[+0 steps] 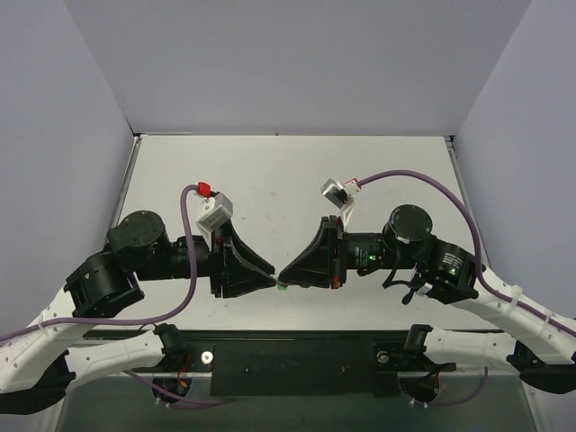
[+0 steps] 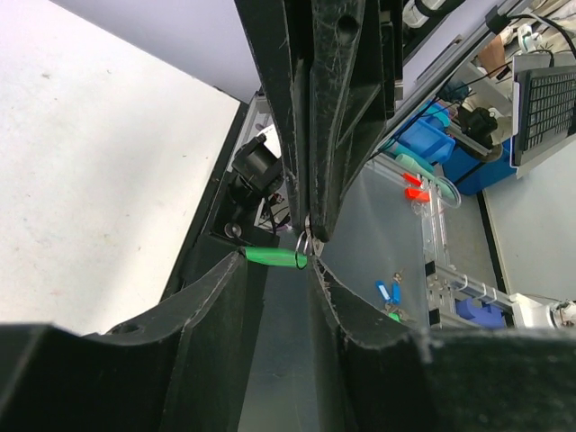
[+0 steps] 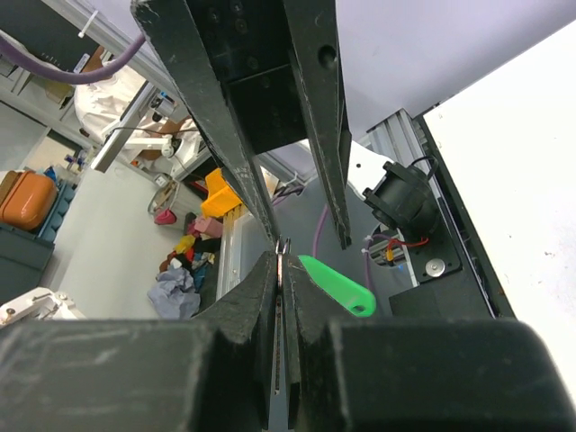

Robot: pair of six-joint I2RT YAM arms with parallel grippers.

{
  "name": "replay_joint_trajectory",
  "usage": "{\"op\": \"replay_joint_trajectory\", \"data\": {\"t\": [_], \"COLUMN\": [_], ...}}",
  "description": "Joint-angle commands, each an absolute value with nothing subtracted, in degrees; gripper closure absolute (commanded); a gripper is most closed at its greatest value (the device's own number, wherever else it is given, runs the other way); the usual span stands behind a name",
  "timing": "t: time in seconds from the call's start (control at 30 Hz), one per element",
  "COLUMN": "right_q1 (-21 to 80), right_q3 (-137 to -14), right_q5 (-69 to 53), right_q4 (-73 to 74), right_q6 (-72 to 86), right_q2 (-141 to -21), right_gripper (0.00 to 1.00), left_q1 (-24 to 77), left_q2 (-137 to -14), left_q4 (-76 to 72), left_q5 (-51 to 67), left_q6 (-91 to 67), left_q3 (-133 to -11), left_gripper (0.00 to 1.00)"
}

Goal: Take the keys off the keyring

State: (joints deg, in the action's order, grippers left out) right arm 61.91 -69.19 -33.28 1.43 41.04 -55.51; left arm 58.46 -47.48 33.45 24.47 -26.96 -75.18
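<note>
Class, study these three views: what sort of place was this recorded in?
Probably a robotics lab or workshop: blue storage bins, a keyboard and a pile of colourful clutter lie beyond the table.

The left arm (image 1: 144, 256) and right arm (image 1: 423, 256) stretch inward, forearms almost level, facing each other. The left gripper (image 1: 270, 283) and right gripper (image 1: 286, 273) meet tip to tip. The left jaws stand parted and the right jaws are pressed together.
</note>
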Motion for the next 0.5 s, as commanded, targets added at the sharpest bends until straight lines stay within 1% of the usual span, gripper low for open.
{"op": "replay_joint_trajectory", "data": {"t": [0.0, 0.1, 0.3, 0.47], "right_q1": [61.7, 61.7, 61.7, 61.6], "right_q3": [-68.9, -69.3, -68.4, -68.3], "right_q5": [-34.6, -34.5, -32.8, -32.3], "right_q4": [-4.2, -4.4, -7.5, -8.7], "right_q6": [41.8, 41.7, 42.3, 42.7], "right_q2": [-54.5, -54.7, -54.1, -54.4], "right_gripper": [1.0, 1.0, 1.0, 1.0], "left_q1": [58.6, 58.6, 58.6, 58.6], "left_q2": [-46.3, -45.8, -41.5, -39.6], "left_q4": [27.5, 24.3, 13.3, 9.6], "left_q5": [26.0, 25.9, 22.7, 20.6], "left_q6": [-28.6, -30.3, -34.8, -36.0], "left_q3": [-73.5, -71.8, -65.5, -63.5], "left_gripper": [0.59, 0.64, 0.68, 0.69]}}
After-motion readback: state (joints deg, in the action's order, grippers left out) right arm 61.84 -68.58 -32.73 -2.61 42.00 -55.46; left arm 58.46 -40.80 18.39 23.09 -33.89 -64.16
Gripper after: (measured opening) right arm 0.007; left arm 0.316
